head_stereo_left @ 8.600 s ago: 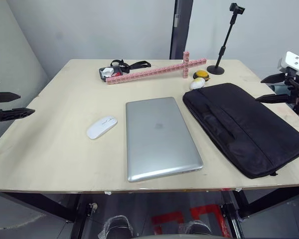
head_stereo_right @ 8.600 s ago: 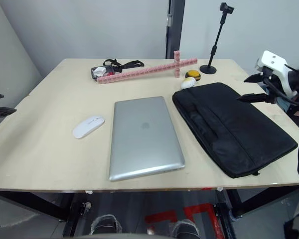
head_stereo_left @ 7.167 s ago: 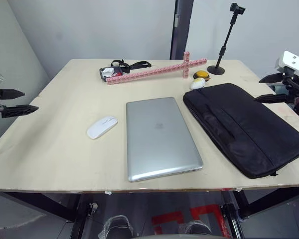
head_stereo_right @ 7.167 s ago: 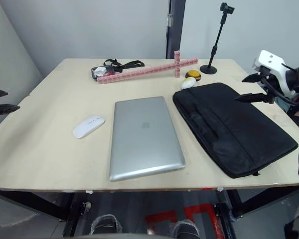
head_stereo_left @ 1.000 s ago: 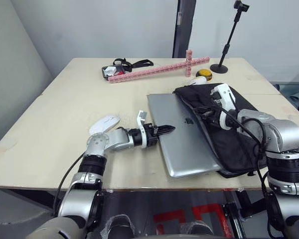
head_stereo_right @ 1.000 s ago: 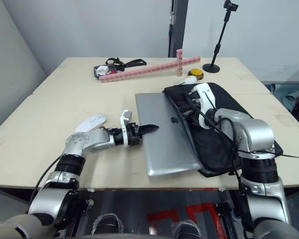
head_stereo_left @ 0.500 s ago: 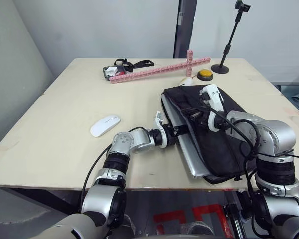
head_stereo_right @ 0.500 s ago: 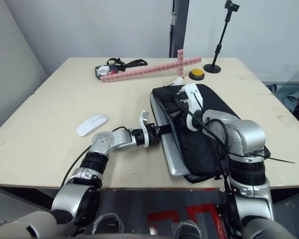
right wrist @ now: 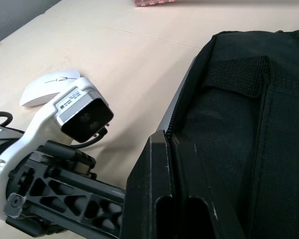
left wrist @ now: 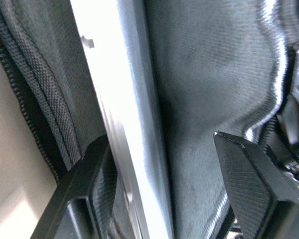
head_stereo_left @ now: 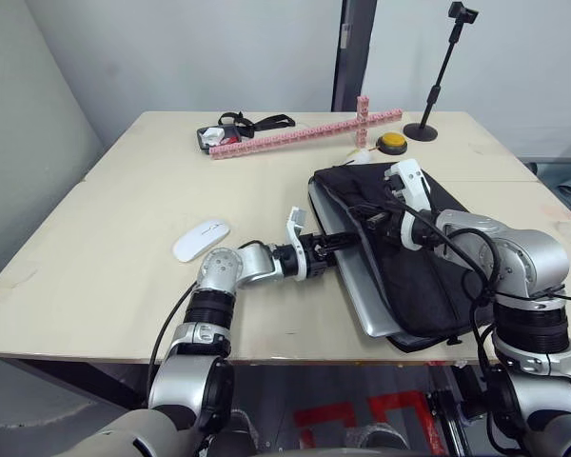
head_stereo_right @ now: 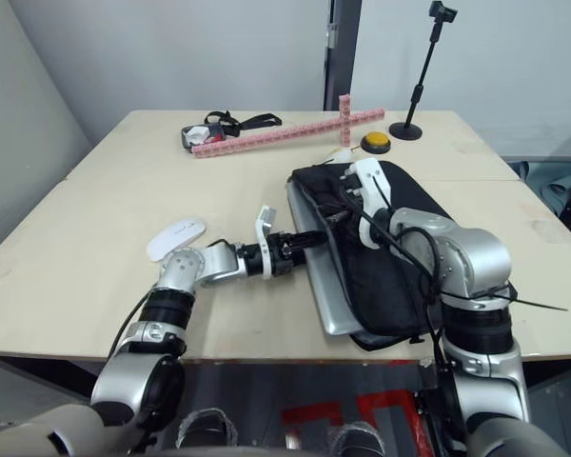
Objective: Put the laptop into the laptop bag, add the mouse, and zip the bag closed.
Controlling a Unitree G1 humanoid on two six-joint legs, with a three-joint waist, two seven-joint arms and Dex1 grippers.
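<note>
laptop [head_stereo_left: 362, 286]: silver-grey
laptop bag [head_stereo_left: 428, 267]: black, woven fabric
mouse [head_stereo_left: 201, 240]: glossy white
table [head_stereo_left: 124, 209]: pale beige
block strip [head_stereo_left: 295, 137]: pink
button [head_stereo_left: 392, 143]: yellow
left claw [head_stereo_left: 335, 245]: black fingers
stand [head_stereo_left: 438, 71]: black

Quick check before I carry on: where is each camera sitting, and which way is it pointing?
Left and right eye views: on the head, looking forward and down over the table; both arms show.
Left wrist view: along the left tool, its fingers either side of the laptop edge in the laptop bag.
Right wrist view: along the right tool, pinching the bag's rim.
Shared: head and right wrist views show the mouse.
</note>
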